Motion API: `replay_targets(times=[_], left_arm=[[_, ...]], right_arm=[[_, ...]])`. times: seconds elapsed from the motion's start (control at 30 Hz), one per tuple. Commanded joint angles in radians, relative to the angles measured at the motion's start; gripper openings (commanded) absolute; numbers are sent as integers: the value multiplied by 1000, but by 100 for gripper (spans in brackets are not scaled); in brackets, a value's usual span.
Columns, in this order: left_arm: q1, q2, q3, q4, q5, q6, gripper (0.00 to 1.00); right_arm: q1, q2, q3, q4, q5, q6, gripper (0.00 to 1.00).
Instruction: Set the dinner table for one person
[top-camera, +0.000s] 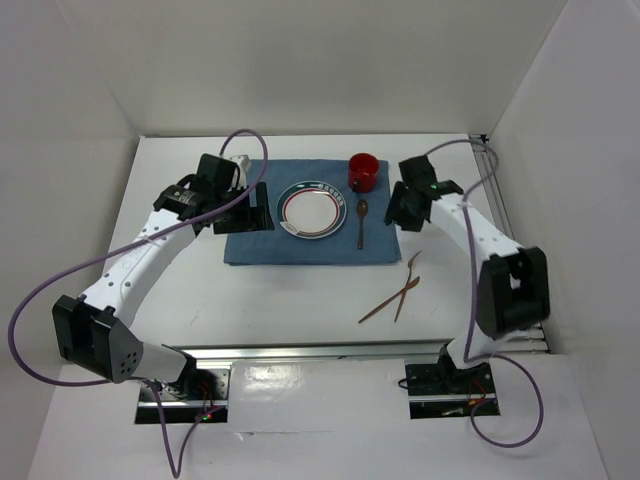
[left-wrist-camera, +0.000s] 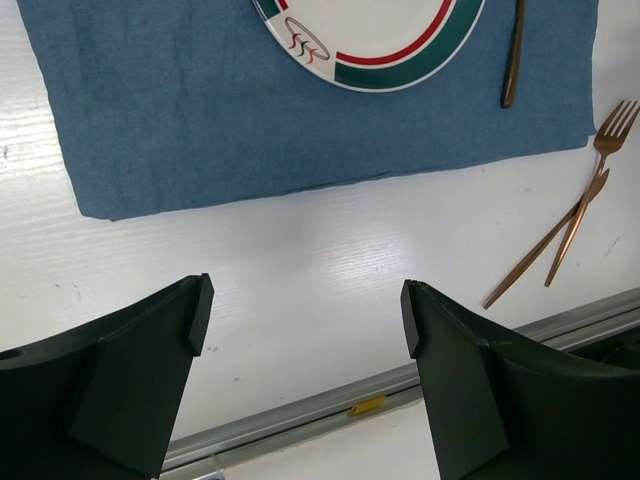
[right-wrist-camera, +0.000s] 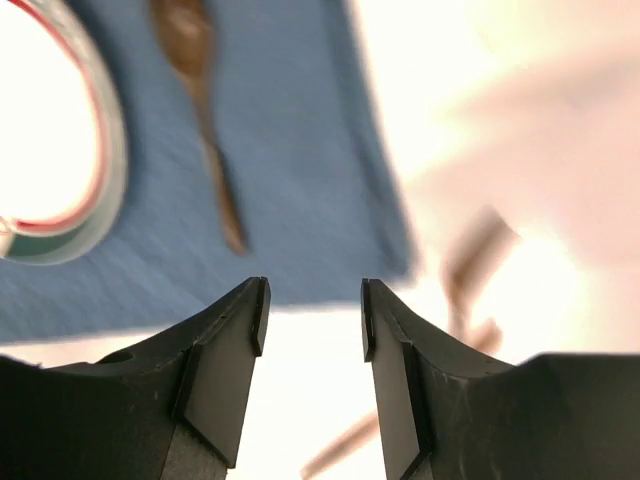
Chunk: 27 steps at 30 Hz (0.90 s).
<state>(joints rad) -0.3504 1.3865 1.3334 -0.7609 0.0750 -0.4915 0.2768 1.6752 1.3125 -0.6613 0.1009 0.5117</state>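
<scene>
From overhead alone, red cup (top-camera: 363, 171) shows.

Left fingers (left-wrist-camera: 150, 380) wide apart, right fingers (right-wrist-camera: 225, 370) partly parted, both empty.

Ahead of the left gripper (left-wrist-camera: 305, 315), a matt blue cloth placemat (left-wrist-camera: 200, 120), a glossy plate (left-wrist-camera: 390, 40) and a coppery metal fork (left-wrist-camera: 570, 230) lie on the smooth white dinner table (left-wrist-camera: 300, 260).
</scene>
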Motion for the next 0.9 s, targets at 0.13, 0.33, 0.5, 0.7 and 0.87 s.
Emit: replay_targets(times=[0.13, 0.33, 0.5, 0.7, 0.87], left_arm=[[-4, 2, 26, 34, 23, 28, 94], [-4, 13, 26, 34, 32, 37, 94], [-4, 13, 17, 25, 32, 28, 94], [-4, 13, 16, 25, 32, 19, 94], [-4, 13, 26, 25, 32, 19, 94]], right_arm=[[-68, -281, -404, 25, -33, 97, 53], [-90, -275, -499, 78, -53, 94, 41], [-99, -186, -509, 115, -73, 73, 40], [-99, -149, -518, 150, -73, 63, 36], [-99, -149, -518, 150, -64, 54, 15]])
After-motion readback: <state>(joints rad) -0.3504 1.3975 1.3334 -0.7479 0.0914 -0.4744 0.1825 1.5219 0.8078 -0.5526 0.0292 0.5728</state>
